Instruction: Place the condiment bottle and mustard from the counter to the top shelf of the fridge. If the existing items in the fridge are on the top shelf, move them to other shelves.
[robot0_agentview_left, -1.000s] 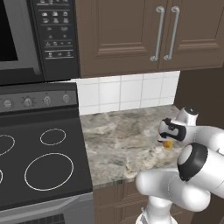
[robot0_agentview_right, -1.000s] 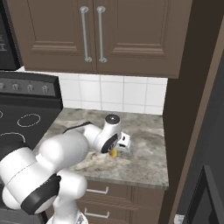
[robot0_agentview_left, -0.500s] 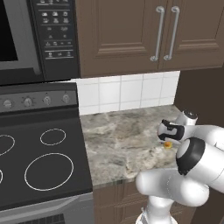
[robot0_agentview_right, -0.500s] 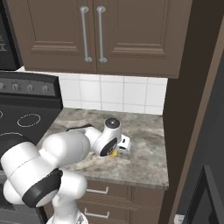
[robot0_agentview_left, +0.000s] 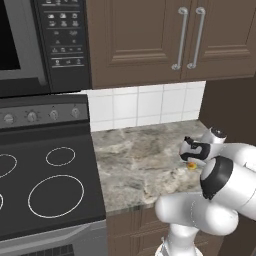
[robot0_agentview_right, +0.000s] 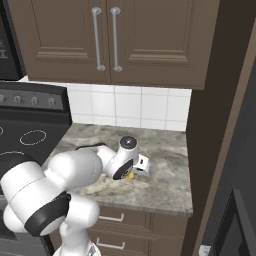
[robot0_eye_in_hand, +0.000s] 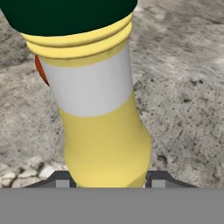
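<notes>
Mustard bottle was found standing on the marbled table, near its middle, well clear of the dark cabinet wall. Body was seen as yellow and smooth, with a white band, ribbed yellow collar and dark green cap; an orange patch showed behind it. The claw was set with a fingertip pressed at each side of the bottle's body, apparently clenched on it. Judged risk: the smooth rounded plastic could slip or tip on lifting if the pinch is shallow. Stone surface was noted as mottled grey-brown and matte.
</notes>
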